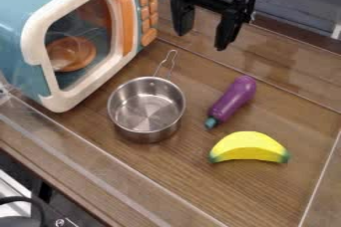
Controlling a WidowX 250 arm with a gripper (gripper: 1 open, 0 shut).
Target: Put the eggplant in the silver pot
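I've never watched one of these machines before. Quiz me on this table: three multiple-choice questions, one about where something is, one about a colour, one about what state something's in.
1. Where is the eggplant?
A. inside the silver pot
B. on the table, right of the silver pot
C. in the toy microwave

2. What colour is the banana?
A. yellow
B. red
C. blue

3. How is the claw?
A. shut on the eggplant
B. shut on the banana
C. open, holding nothing

Answers: 1 B, it lies on the wood beside the pot. 2 A, it is plainly yellow. 3 C, its fingers hang apart above the table, empty.
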